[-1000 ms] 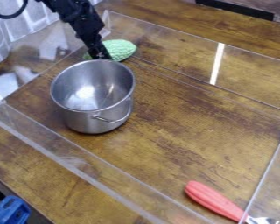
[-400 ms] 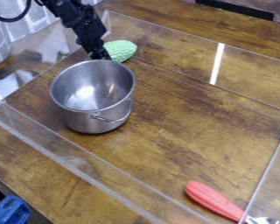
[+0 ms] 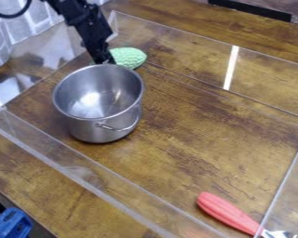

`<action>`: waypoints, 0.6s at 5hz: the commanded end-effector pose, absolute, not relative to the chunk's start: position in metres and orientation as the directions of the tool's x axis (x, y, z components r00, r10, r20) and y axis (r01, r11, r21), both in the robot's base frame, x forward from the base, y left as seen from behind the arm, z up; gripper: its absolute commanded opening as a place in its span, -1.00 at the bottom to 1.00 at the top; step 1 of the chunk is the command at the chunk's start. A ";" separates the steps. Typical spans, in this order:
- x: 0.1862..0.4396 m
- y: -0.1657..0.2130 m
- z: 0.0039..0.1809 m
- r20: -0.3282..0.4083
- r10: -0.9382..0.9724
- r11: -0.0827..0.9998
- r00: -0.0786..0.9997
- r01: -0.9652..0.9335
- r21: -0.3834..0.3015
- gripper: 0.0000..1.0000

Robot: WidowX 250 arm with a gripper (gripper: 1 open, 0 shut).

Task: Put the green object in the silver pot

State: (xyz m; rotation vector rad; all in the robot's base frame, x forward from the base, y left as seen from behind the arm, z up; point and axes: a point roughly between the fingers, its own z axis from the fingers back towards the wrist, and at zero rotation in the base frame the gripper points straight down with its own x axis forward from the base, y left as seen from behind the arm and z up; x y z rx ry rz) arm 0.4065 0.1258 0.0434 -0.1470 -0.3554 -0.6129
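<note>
Green object (image 3: 128, 57) lies beside the silver pot (image 3: 100, 101); claw (image 3: 101, 56) grip unclear.

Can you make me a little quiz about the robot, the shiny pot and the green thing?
1. True or false: the green object is already inside the silver pot.
2. Which thing lies nearest the bottom right corner? A) the green object B) the silver pot C) the red-orange object
3. Fill in: the gripper is just to the ___ of the green object in the picture.

Key: 1 false, it lies on the wooden table behind the pot. 2 C. 3 left.
</note>
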 end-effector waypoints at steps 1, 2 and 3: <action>0.420 0.143 0.095 0.411 -0.519 0.836 0.750 0.546 0.059 -1.00; 0.422 0.149 0.094 0.413 -0.480 0.861 0.774 0.507 0.051 -1.00; 0.428 0.143 0.077 0.414 -0.467 0.867 0.781 0.498 0.038 1.00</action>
